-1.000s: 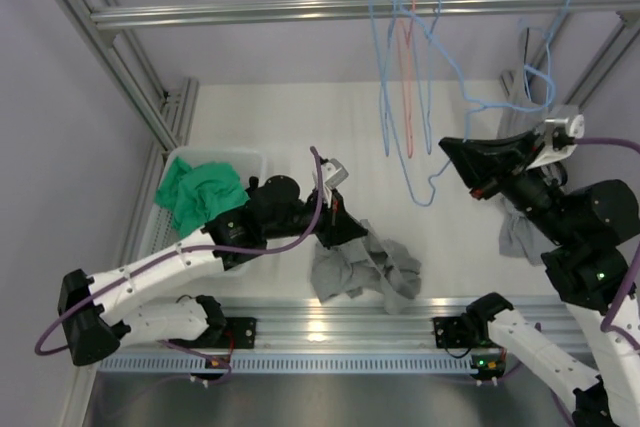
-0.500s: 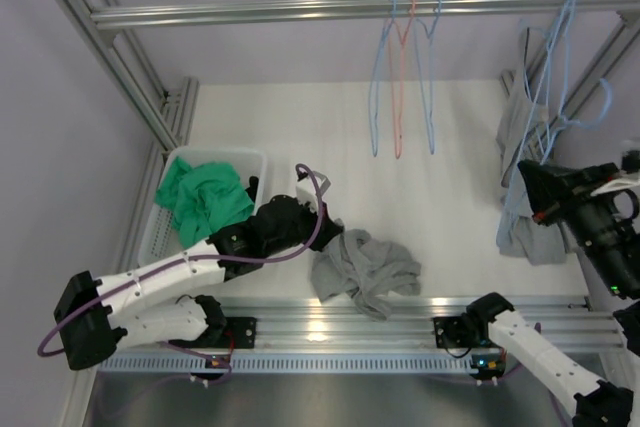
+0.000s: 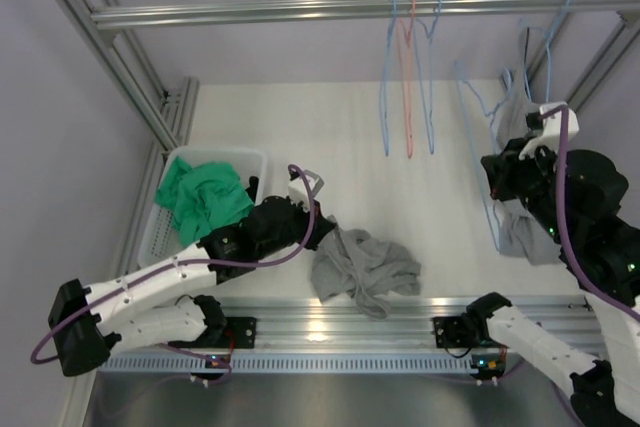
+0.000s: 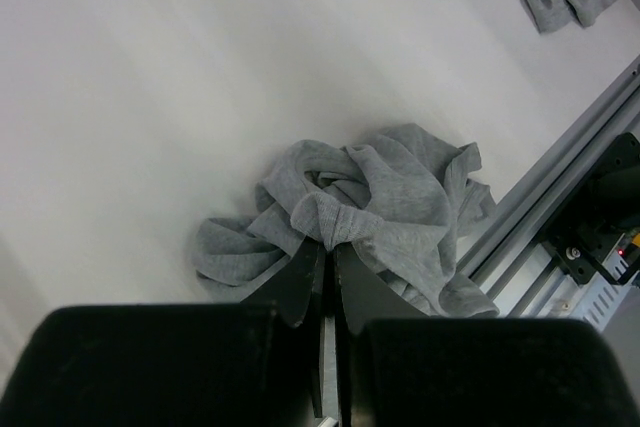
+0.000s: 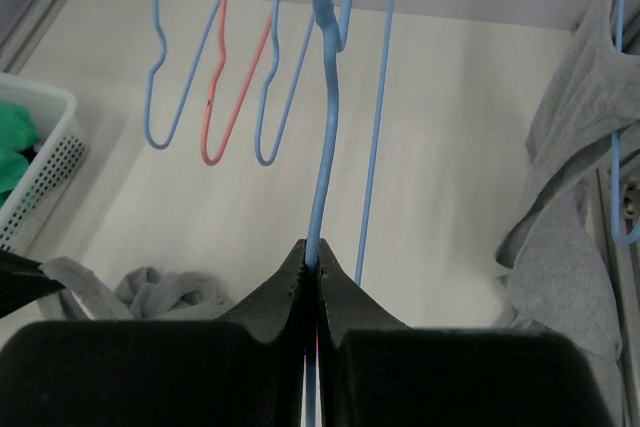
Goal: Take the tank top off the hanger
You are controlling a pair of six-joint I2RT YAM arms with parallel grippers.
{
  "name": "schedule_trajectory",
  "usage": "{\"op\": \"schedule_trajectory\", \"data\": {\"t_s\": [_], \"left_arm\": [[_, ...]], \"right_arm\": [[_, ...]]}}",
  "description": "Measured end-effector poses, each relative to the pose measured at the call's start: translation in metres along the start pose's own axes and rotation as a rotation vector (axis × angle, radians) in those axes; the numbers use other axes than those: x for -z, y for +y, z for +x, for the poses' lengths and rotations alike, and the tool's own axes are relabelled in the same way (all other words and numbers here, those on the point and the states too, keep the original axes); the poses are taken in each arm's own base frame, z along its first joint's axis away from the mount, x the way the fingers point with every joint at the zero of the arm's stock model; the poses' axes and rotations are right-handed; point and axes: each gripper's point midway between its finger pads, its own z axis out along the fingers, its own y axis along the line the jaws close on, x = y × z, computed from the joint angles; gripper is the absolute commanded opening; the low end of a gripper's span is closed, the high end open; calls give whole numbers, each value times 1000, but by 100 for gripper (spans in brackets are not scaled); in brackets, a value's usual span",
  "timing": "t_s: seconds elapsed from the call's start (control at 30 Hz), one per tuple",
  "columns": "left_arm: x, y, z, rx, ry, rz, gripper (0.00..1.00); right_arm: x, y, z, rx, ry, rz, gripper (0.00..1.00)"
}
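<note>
The grey tank top [image 3: 365, 267] lies crumpled on the white table near the front rail. My left gripper [image 3: 322, 237] is shut on a fold at its left edge; the left wrist view shows the jaws [image 4: 330, 239] pinching the grey cloth [image 4: 390, 202]. My right gripper [image 3: 488, 171] is shut on a bare blue wire hanger [image 3: 478, 117] and holds it up at the right, off the rail. In the right wrist view the jaws [image 5: 313, 257] clamp the blue wire [image 5: 322, 147].
Two blue hangers and a red hanger [image 3: 407, 67] hang empty on the top rail [image 3: 250, 12]. Another grey garment [image 3: 520, 232] hangs at the far right on a blue hanger. A white basket [image 3: 165, 172] with green cloth [image 3: 205, 197] stands at the left.
My right gripper has swung the bare blue hanger from mid-table out to the right and back inward. My left gripper drew back left and lower with the tank top, which now rests on the table.
</note>
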Motion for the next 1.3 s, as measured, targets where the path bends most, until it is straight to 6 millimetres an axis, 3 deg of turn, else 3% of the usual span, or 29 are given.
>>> {"op": "schedule_trajectory", "data": {"t_s": [0.1, 0.3, 0.4, 0.57, 0.83, 1.07, 1.3], "left_arm": [[2, 0, -1, 0, -3, 0, 0], [9, -2, -10, 5, -38, 11, 0], [12, -3, -12, 6, -49, 14, 0], [15, -2, -12, 7, -56, 14, 0], [14, 2, -8, 6, -51, 1, 0], [14, 2, -8, 6, -52, -2, 0], [11, 4, -4, 5, -37, -9, 0]], "right_arm": [[-19, -4, -16, 26, 11, 49, 0], [-59, -4, -74, 52, -30, 98, 0], [-82, -13, -94, 42, -40, 124, 0], [-110, -30, -102, 22, -36, 158, 0], [-115, -22, -125, 23, -123, 102, 0], [-145, -18, -117, 29, -106, 74, 0], [-178, -8, -72, 36, -36, 35, 0]]}}
